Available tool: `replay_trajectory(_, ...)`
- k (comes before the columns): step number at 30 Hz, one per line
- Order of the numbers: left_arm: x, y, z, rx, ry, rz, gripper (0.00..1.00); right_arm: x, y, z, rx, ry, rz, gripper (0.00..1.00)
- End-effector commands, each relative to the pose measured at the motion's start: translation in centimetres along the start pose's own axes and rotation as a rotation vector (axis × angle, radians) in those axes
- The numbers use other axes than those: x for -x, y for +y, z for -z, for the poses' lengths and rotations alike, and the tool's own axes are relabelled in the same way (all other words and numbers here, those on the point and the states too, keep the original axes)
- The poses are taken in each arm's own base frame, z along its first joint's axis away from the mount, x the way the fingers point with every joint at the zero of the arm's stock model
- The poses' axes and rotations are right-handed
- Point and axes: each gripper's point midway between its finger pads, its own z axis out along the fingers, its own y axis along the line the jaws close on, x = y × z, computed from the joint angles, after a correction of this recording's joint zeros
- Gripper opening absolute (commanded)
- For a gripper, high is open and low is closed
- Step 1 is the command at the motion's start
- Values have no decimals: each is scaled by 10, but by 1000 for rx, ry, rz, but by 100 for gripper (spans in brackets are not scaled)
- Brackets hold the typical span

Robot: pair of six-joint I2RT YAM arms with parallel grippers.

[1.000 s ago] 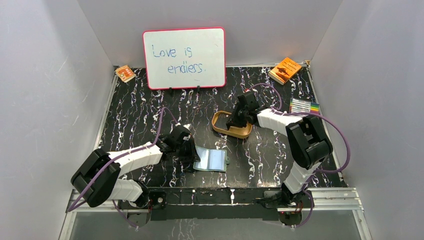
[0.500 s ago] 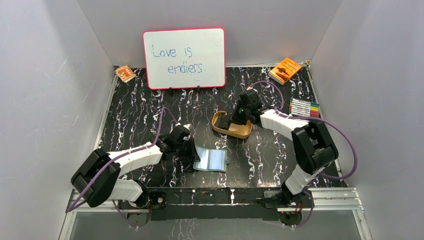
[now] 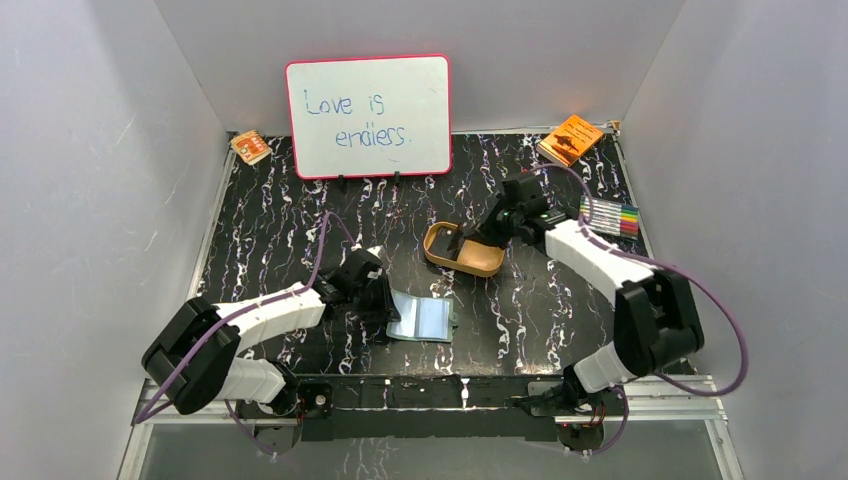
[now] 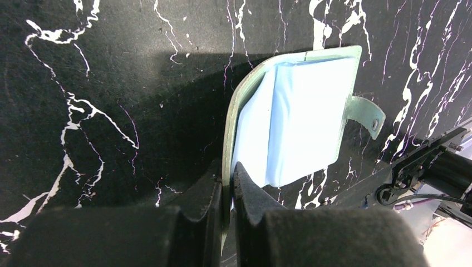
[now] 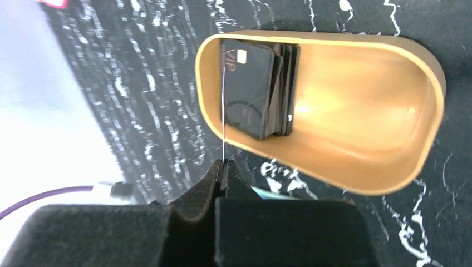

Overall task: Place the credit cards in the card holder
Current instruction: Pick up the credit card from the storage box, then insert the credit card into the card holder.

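The sage-green card holder [image 3: 425, 318] lies open on the black marbled table with its pale blue sleeves [image 4: 306, 111] showing. My left gripper [image 3: 385, 308] is shut on its green cover edge [image 4: 229, 128]; the jaws [image 4: 227, 178] pinch that flap. Several dark credit cards [image 5: 256, 89] are stacked at the left end of the tan oval tray [image 5: 362, 122]. My right gripper [image 5: 224, 167] is shut on one thin card [image 5: 223, 111], seen edge-on as a pale line, held above the tray's [image 3: 483, 264] left end. The gripper [image 3: 478, 237] also shows in the top view.
A whiteboard [image 3: 368, 115] stands at the back. An orange booklet [image 3: 570, 138] lies at the back right and a small orange packet [image 3: 250, 147] at the back left. A row of coloured markers [image 3: 610, 213] lies by the right edge.
My right arm has lifted, drawing one card up out of the tray. The left gripper and card holder have not moved.
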Motion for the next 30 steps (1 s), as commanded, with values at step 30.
replay_trajectory(30,6,11,-10,66,-25,18,2,-110,22,81,317,243,388,0)
